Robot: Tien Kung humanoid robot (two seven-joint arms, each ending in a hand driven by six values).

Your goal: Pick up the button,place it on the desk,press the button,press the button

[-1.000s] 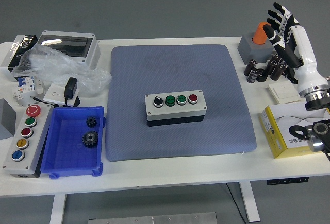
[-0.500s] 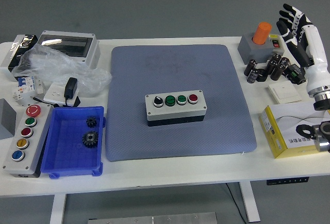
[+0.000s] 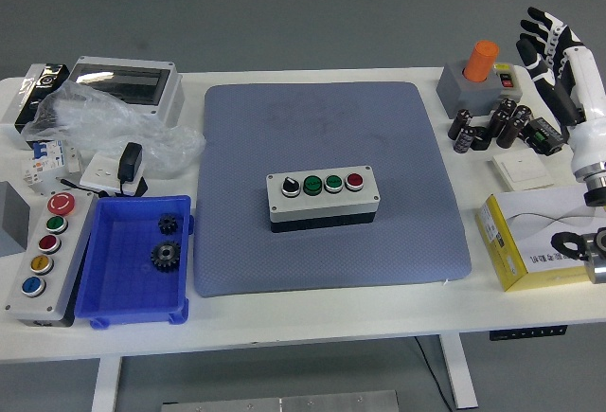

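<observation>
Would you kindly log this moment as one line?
button box: on blue mat | right hand: open, at right edge | left arm: unseen

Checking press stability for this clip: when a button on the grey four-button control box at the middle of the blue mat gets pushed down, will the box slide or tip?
The grey four-button control box is wide and low, resting flat, so tipping seems unlikely. The blue textured mat probably grips it, limiting sliding. It looks like rigid plastic, likely stiff.
</observation>
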